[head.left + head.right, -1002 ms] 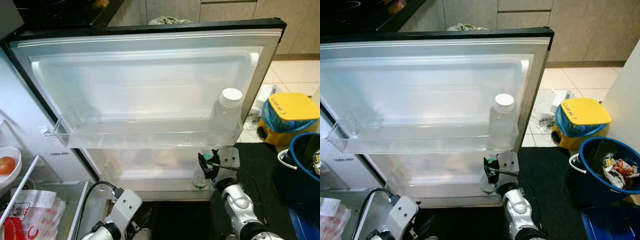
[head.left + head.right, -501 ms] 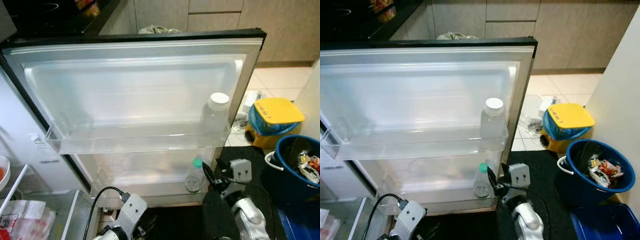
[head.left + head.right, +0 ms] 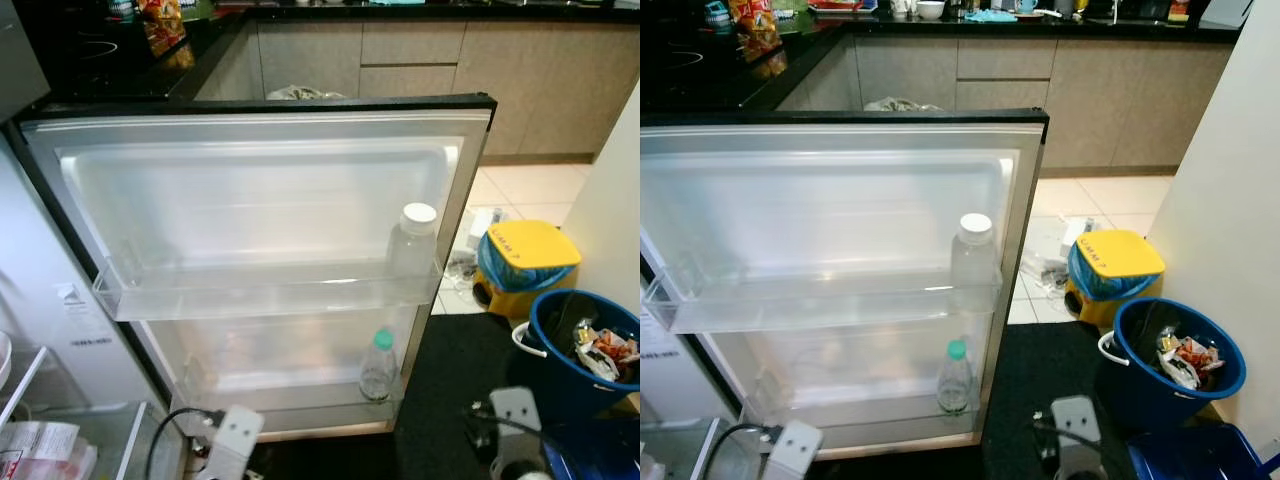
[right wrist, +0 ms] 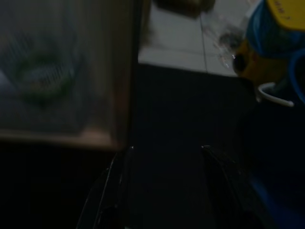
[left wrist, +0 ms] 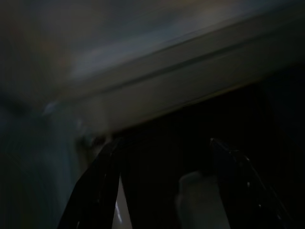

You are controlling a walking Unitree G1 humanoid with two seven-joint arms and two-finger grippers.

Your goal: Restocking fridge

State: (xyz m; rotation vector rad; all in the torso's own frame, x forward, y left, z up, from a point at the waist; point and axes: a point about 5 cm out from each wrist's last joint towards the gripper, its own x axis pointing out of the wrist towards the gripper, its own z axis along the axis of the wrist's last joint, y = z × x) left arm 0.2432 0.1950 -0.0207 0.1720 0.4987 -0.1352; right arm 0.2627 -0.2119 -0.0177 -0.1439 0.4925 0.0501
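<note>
Both end effectors, left [image 5: 164, 191] and right [image 4: 162, 191], were spread open, empty. Small bottle [image 3: 378, 366] sat in the lower door shelf [image 3: 290, 395]; closing the door [image 3: 260, 200] hard could tip it.

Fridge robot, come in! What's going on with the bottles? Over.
Both grippers low, open, holding nothing. Green-capped bottle stands in lower door shelf; white-capped bottle in upper door shelf. Nothing in the way.
</note>
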